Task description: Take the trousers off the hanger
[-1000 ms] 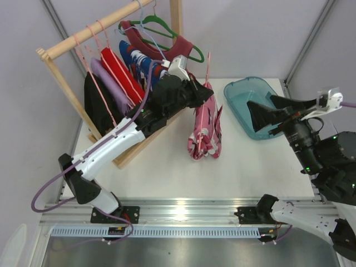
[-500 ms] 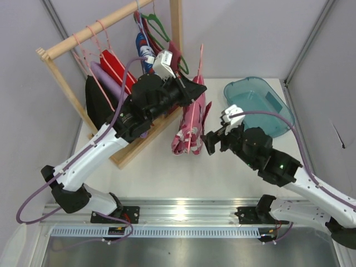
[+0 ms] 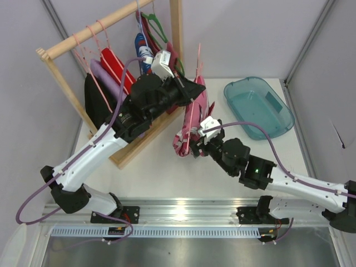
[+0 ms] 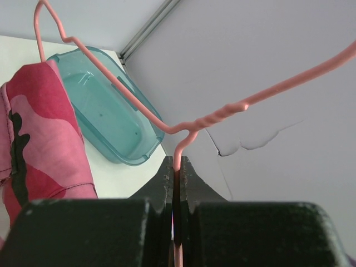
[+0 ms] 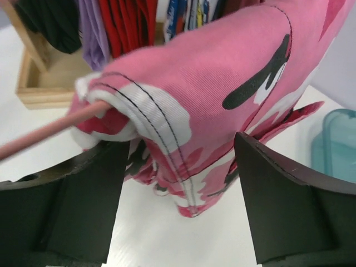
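Observation:
The pink patterned trousers (image 3: 192, 119) hang on a thin pale-pink hanger (image 3: 199, 62) held above the table. My left gripper (image 3: 196, 87) is shut on the hanger's wire just below its twisted neck (image 4: 179, 161); the hanger's hook (image 4: 47, 22) curves off to the upper right and the trousers (image 4: 39, 133) show at the left. My right gripper (image 3: 193, 143) is open, its fingers (image 5: 67, 206) on either side of the trousers' lower folded edge (image 5: 211, 111), with the hanger's bar (image 5: 44, 130) poking out of the cloth at the left.
A wooden rack (image 3: 72, 44) at the back left carries several other hangers with black, lilac, red and blue patterned garments (image 3: 114, 75). A teal plastic tub (image 3: 258, 105) sits at the back right. Grey walls surround the table.
My right arm swung in from the far right to the trousers and now straddles their lower edge. My left gripper lifted the hanger with the trousers slightly up and left, then held still.

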Controlling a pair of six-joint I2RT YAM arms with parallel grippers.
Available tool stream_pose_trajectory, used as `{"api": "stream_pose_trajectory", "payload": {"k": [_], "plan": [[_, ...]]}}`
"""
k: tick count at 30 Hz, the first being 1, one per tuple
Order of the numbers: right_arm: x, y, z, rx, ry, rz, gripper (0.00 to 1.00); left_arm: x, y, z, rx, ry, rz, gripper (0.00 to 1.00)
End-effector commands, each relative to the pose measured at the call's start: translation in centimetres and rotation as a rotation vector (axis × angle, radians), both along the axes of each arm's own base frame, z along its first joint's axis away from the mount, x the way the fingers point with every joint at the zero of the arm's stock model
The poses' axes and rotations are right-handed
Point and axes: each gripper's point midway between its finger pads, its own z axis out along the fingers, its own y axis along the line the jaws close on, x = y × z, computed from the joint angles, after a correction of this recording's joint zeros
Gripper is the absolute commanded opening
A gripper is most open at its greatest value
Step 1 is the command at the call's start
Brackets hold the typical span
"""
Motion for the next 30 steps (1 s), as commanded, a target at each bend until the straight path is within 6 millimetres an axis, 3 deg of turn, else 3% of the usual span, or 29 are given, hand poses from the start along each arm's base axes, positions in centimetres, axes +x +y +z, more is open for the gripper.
{"api": "stream_pose_trajectory", "payload": {"k": [1, 4, 10, 18, 21, 24, 30], "plan": [[0.9, -0.4, 1.9, 0.032, -0.071, -0.097, 0.80, -2.6, 2.9, 11.2, -0.253, -0.193, -0.015, 0.02], [0.9, -0.6, 1.9, 0.031, -0.071, -0.114, 0.87, -2.7, 3.2, 11.4, -0.252, -0.197, -0.006, 0.02], [1.6, -2.9, 2.2, 0.035, -0.075, -0.218, 0.99, -3.1, 3.6, 11.8, -0.269, -0.193, -0.006, 0.02], [2.8, -3.7, 2.3, 0.098, -0.090, -0.259, 0.94, -3.8, 3.5, 11.9, -0.290, -0.175, -0.040, 0.02], [2.4, -2.5, 2.6, 0.091, -0.094, -0.169, 0.93, -3.9, 3.8, 11.9, -0.302, -0.172, -0.033, 0.02], [1.2, -0.2, 2.3, 0.085, -0.062, -0.025, 0.98, -3.8, 4.0, 11.4, -0.305, -0.165, -0.021, 0.02], [0.4, 2.0, 0.8, 0.095, -0.015, 0.036, 0.99, -3.5, 3.7, 10.6, -0.300, -0.141, -0.016, 0.02]]}}
